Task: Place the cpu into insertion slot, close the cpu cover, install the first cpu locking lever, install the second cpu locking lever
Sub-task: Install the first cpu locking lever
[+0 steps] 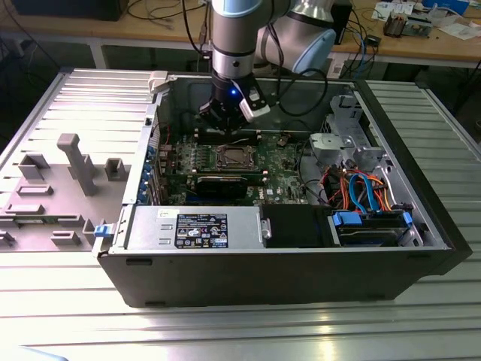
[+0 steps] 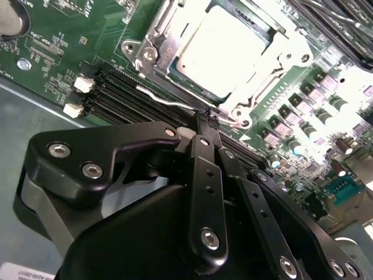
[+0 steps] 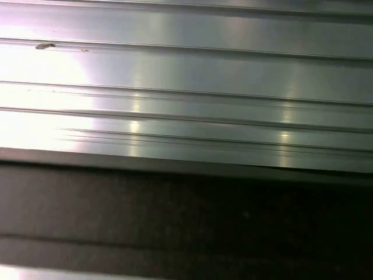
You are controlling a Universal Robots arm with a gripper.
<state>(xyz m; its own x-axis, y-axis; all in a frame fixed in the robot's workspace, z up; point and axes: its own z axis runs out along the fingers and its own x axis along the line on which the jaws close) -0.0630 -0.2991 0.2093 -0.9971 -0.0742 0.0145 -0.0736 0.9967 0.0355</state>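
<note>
Inside the open computer case (image 1: pixel 135 226) on the ribbed bench (image 1: pixel 60 316), the cpu (image 2: pixel 218 52) already sits in its socket with the cpu cover (image 2: pixel 154 52) down around it. The end effector (image 2: pixel 208 116) has its fingers pressed together at a thin wire locking lever (image 2: pixel 160 96) just beside the socket, though whether they actually pinch it is hard to tell. Doing this well probably means pushing the lever down and tucking it sideways under its catch without scraping the green board (image 2: pixel 70 41).
</note>
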